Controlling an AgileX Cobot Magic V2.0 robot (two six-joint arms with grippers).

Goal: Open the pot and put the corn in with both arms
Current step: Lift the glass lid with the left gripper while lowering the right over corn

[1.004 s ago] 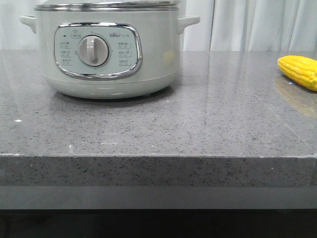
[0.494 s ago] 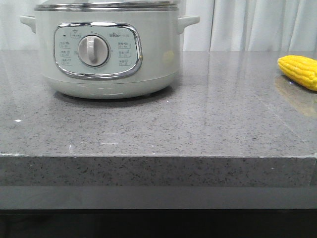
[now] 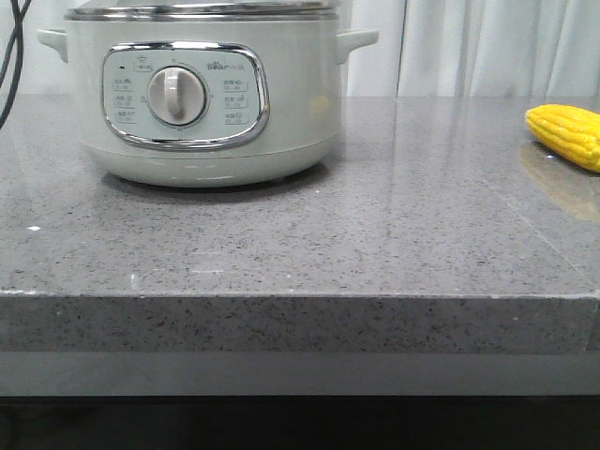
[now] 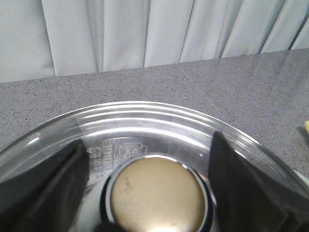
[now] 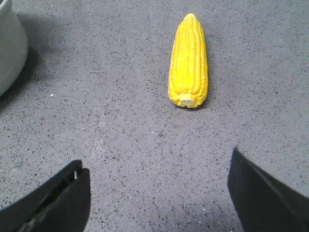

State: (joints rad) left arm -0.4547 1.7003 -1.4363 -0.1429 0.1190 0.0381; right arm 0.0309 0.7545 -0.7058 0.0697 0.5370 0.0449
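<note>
Straddling lid knob (image 4: 158,193), left gripper (image 4: 157,191) spread (pot (image 3: 202,98) still lidded); corn (image 5: 188,60) well right of pot, long axis toward open right gripper (image 5: 157,193).

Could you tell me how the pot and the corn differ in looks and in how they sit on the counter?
The pot is large, round and pale grey-green with a dial; the corn is much smaller, long, tapered and bright yellow. The pot stands upright at the left; the corn lies on its side at the right edge. Both rest on the grey stone counter, apart from each other.
</note>
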